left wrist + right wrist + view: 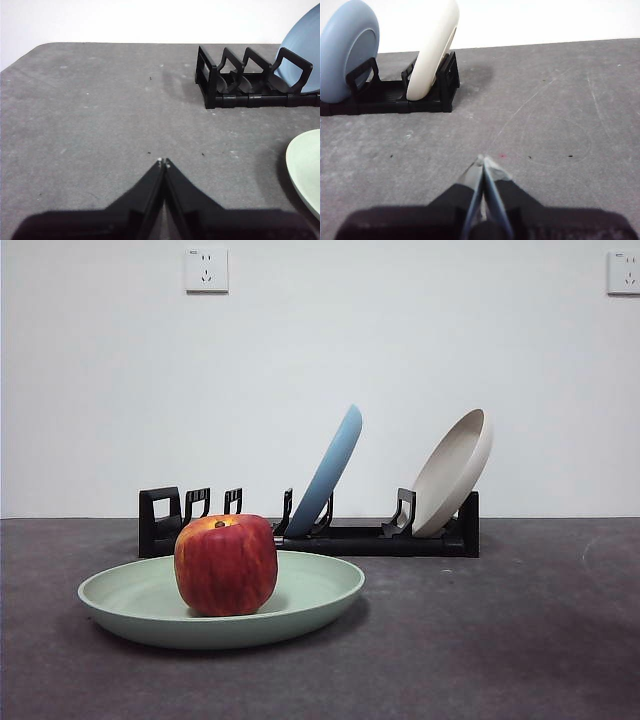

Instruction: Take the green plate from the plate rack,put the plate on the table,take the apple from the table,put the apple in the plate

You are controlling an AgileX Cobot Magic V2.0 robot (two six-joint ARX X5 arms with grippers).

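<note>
Simply apple [226,563] on green plate [310,592] (unlabelled)

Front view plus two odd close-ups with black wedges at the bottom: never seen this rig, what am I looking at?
It is a two-arm table robot. The front view looks level across the table: an apple sits in a green plate, with a black rack behind holding a blue plate and a cream plate. The other two pictures come from cameras on the wrists. The wedges are the left gripper and the right gripper, both shut, holding nothing, over bare table.
</note>
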